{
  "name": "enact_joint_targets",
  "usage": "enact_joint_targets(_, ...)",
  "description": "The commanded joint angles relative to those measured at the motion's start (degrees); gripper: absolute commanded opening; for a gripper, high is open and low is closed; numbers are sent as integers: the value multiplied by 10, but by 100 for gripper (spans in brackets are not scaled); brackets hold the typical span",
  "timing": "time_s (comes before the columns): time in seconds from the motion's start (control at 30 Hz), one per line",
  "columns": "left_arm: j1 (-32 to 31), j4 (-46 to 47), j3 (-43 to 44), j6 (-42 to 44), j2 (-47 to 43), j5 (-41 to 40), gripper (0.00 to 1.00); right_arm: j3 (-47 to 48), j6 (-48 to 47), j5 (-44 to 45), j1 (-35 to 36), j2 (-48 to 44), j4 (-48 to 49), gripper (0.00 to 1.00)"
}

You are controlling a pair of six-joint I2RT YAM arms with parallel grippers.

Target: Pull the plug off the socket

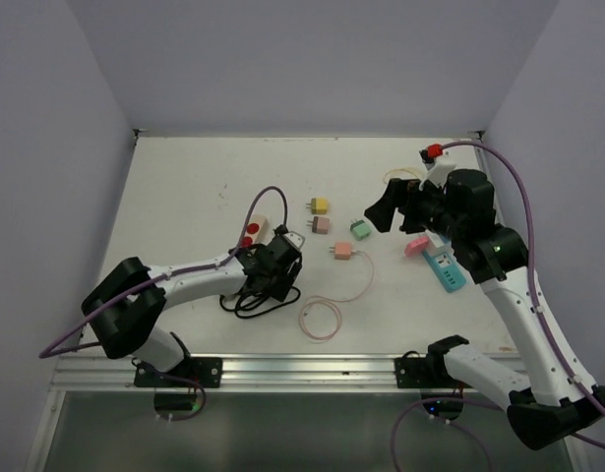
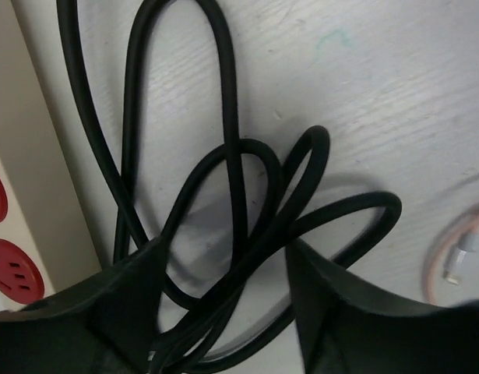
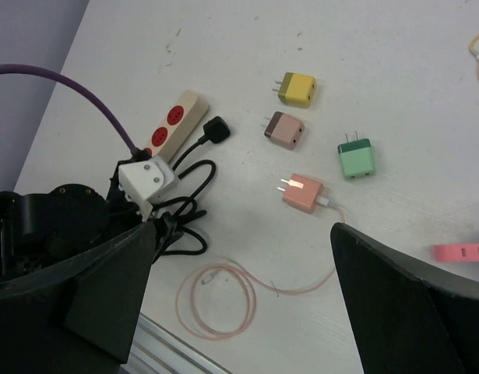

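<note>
The socket is a beige power strip [image 3: 177, 121] with red outlets [image 2: 13, 269], lying at the table's left. The black plug [image 3: 216, 128] lies on the table beside the strip's far end, out of the outlets. Its black cable [image 2: 239, 179] runs back into a tangled coil. My left gripper [image 1: 272, 270] hangs low over that coil. In the left wrist view its jaws [image 2: 223, 245] stand apart, with cable strands passing between them. My right gripper [image 1: 381, 214] hovers high over the table's right half, wide open [image 3: 243, 227] and holding nothing.
Four small adapters lie mid-table: yellow [image 3: 296, 88], brown-pink [image 3: 284, 129], green [image 3: 355, 158] and salmon [image 3: 303, 192]. The salmon one trails a thin pink cable coil [image 3: 223, 300] toward the front rail. A teal strip [image 1: 447, 267] and a pink piece [image 3: 461, 252] lie at the right.
</note>
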Motion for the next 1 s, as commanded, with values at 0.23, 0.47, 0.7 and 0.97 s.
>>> enact_joint_targets(0.23, 50, -20, 60, -43, 106, -134, 12, 21, -38, 46, -1, -10, -34, 99)
enact_joint_targets(0.47, 203, 5, 128, 31, 154, -178, 1, 8, -50, 77, -2, -5, -38, 99)
enact_joint_targets(0.7, 320, 10, 267, 87, 270, -183, 10, 0, -54, 110, -2, 7, -45, 99)
enact_joint_targets(0.97, 367, -35, 378, 83, 271, -104, 57, -8, -20, 255, -3, 36, -86, 99)
